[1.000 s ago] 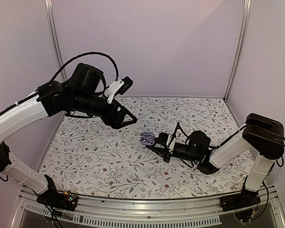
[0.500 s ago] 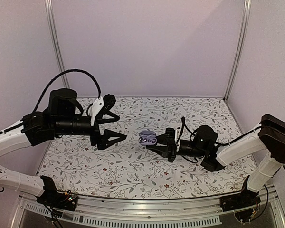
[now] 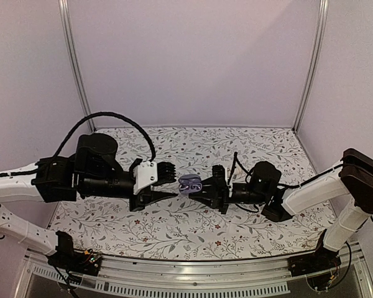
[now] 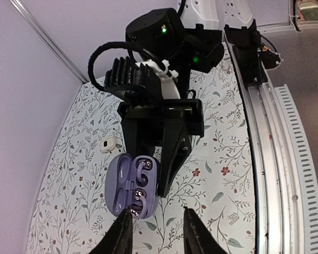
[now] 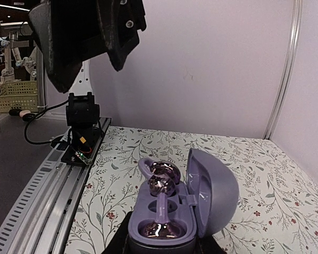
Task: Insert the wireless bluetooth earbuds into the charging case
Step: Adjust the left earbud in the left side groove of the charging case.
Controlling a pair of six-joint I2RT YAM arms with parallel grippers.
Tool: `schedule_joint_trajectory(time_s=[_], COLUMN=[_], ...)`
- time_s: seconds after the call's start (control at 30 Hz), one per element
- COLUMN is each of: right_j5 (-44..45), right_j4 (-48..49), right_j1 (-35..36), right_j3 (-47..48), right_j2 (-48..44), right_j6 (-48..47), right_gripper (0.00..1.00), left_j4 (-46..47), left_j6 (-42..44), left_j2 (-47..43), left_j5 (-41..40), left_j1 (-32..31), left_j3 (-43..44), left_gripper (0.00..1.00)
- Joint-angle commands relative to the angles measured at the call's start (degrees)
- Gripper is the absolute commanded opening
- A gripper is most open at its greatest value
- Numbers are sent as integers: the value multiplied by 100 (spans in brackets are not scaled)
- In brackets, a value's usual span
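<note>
near edge of the bench: ribbed aluminium rail (image 3: pixel 174 287) with both arm bases bolted on, cables looping off them. bench top (image 3: pixel 143 226) is a white cloth or sheet printed with grey leafy sprigs and small red flowers, matte, flat. over the middle of the bench the two grippers meet nose to nose. right gripper (image 3: pixel 204 187), black, jaws closed on the base of the charging case (image 5: pixel 214 193) and holding it up off the surface. case is a smooth lilac plastic clamshell, rounded, lid hinged open to one side. in the base sit the earbuds (image 5: pixel 160 184), glossy purple with mirror-like tips and thin curved ear hooks; can't tell if they're fully seated. left gripper (image 4: pixel 156 216) points straight at the open case, black fingers (image 4: pixel 121 235) tapered, jaws apart with nothing between them, tips just short of the case's lower end, one tip very near it. white moulded cover (image 3: pixel 144 175) on the left wrist; two green leds lit on the right arm's housing (image 4: pixel 163 30). small white rounded piece (image 4: pixel 110 144) lies on the bench just beyond the case toward the far edge, can't tell what it is. behind: plain pale lilac walls (image 3: pixel 193 62), aluminium posts (image 3: pixel 71 62) at the far corners.
</note>
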Motion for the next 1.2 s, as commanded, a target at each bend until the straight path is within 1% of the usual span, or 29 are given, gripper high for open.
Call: schedule_joint_trajectory(time_s=[0.0,0.27,0.43,0.67,0.87,1.03,1.17], right_j5=[-230,-527,-628,-685,-716,-776,-794], right_j4=[-35,-27,9,1,1,-4,-4], right_j1=[35,36,30,29,30,31,33], right_j3=[178,253,285,342,350,349,342], right_j2=[-87,-27,37,81,90,98,95], right_j6=[268,439,546,589,591,591,570], right_gripper=[0,0,0,0,0,0,0], left_j4=[-39,152,124,-9,-4,-6,-22], left_j6=[467,572,634,631,623,617,617], left_j2=[198,251,293,475,643,719,726], left_j5=[-686,-917,-920,-704,-789,-900,-974], left_j1=[-210,-238,-240,-242,-243,-238,-230], left_j3=[102,-14,-32,23,66,91,120], left_gripper=[29,21,20,24,23,20,15])
